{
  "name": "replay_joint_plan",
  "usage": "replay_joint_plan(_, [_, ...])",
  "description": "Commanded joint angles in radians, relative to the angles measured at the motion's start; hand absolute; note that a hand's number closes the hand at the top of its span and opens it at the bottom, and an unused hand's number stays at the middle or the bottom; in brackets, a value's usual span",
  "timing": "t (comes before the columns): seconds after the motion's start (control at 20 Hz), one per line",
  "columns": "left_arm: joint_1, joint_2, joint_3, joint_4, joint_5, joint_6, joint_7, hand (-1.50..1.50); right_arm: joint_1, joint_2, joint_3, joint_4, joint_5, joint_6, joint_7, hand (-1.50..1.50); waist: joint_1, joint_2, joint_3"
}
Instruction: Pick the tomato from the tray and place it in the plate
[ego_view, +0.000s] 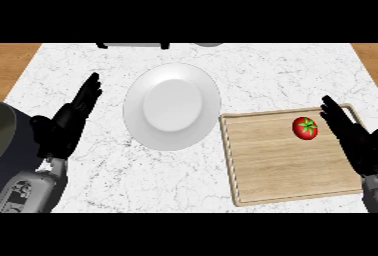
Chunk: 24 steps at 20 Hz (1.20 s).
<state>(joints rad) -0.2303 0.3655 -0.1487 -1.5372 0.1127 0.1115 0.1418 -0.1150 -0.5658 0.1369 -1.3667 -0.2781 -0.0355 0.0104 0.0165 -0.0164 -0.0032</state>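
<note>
Right hand (353, 137) sits over the right edge of the wooden tray (284, 172), fingers straight and spread a little, holding nothing. The tomato (306, 128) lies on the tray just left of that hand's fingertips, near the tray's far right corner, green stem facing up. There is a small gap between fingers and tomato; no contact visible.

The white plate (172, 106) is well to the left of the right hand, past the tray's left edge. The plate's right rim sits just beside the tray's far left corner; cannot tell whether they touch. Nothing is on the plate.

Left hand (74, 114) is at the view's left, over the white marble table (288, 70), fingers straight and pointing away from the robot, open, holding nothing. The plate is to the right of this hand, apart from it. The grey left forearm (29, 192) enters from the lower left corner.

Beyond both hands, at the table's far edge, dark and grey objects (159, 45) are cut off by the view; cannot tell what they are. Wooden surface (18, 62) shows past the table's left and right far corners.
</note>
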Motion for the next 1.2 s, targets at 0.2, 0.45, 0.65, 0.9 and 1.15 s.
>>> replay_joint_plan(0.2, [0.117, -0.013, 0.048, 0.075, 0.005, -0.016, -0.163, 0.00, -0.299, 0.215, -0.126, 0.078, -0.024, -0.349, 0.179, 1.50, 0.038, 0.025, 0.001])
replay_joint_plan(0.45, [0.140, -0.047, 0.029, 0.086, 0.034, -0.034, -0.156, 0.00, -0.298, 0.178, -0.128, 0.152, 0.285, -0.728, 0.122, -1.50, 0.044, 0.029, 0.000])
replay_joint_plan(0.65, [0.169, -0.062, 0.043, 0.167, 0.021, -0.042, -0.242, 0.00, -0.310, 0.335, -0.014, 0.178, 0.453, -0.931, 0.016, -1.50, 0.008, 0.023, 0.002])
replay_joint_plan(0.9, [0.148, -0.051, 0.086, 0.177, 0.025, -0.042, -0.230, 0.00, -0.242, 0.362, 0.107, 0.126, 0.685, -1.070, 0.235, -1.50, -0.024, 0.012, 0.001])
replay_joint_plan(1.15, [0.216, -0.044, 0.103, 0.215, 0.023, -0.072, -0.301, 0.00, -0.163, 0.328, 0.105, 0.029, 0.934, -1.021, 0.499, -1.50, -0.035, 0.007, -0.001])
